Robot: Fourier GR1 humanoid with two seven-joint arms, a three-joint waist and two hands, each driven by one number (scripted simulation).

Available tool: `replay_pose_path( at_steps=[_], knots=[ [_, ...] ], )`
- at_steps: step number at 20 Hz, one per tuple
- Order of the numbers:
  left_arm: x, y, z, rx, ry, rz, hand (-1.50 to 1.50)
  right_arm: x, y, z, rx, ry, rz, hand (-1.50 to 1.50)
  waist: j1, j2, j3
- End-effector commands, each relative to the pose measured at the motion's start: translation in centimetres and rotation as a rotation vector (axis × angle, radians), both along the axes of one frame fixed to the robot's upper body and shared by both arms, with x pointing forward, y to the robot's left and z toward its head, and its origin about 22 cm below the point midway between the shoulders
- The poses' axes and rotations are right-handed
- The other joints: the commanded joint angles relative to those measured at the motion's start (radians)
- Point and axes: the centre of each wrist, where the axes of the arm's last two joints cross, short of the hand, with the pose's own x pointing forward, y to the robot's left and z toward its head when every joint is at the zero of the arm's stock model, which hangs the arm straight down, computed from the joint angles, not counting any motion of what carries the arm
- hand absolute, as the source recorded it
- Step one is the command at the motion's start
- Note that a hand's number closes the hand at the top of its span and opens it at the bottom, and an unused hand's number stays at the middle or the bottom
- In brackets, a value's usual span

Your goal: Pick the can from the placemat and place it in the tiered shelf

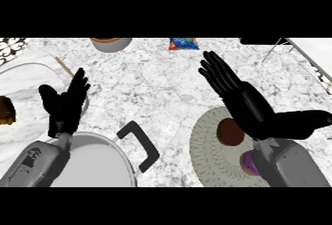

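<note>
Right forearm (288, 165) crosses the placemat (206, 154); the right hand (241, 99) hovers above, fingers straight and apart — nothing held. The can (230, 132) stands there, just under the palm. Reaching, I judge: next lower, curl round it, then carry toward the tiered shelf (311, 52).

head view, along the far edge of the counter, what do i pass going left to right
black-and-white patterned item → round grey bowl with orange-brown filling → blue snack packet → dark-framed tiered shelf
</note>
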Motion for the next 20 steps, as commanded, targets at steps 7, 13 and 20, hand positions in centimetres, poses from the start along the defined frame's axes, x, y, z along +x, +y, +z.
replay_pose_path(
  at_steps=[7,13,20],
  knots=[
    [-3.5,6.6,-2.9,0.067,0.077,0.077,0.0,-1.1,-9.1,-2.5,-0.62,-0.118,-0.38,1.5,-0.061,-0.019,-0.001],
    [-6.9,9.8,-4.3,0.085,0.116,0.024,0.0,-10.1,-5.5,-8.7,-0.478,-0.174,-0.464,-1.5,-0.024,-0.009,0.018],
    [-7.7,10.7,-3.6,0.094,0.098,0.034,0.0,-13.6,-7.5,-6.4,-0.769,-0.221,-0.583,-1.5,-0.014,-0.009,0.014]
  ],
)
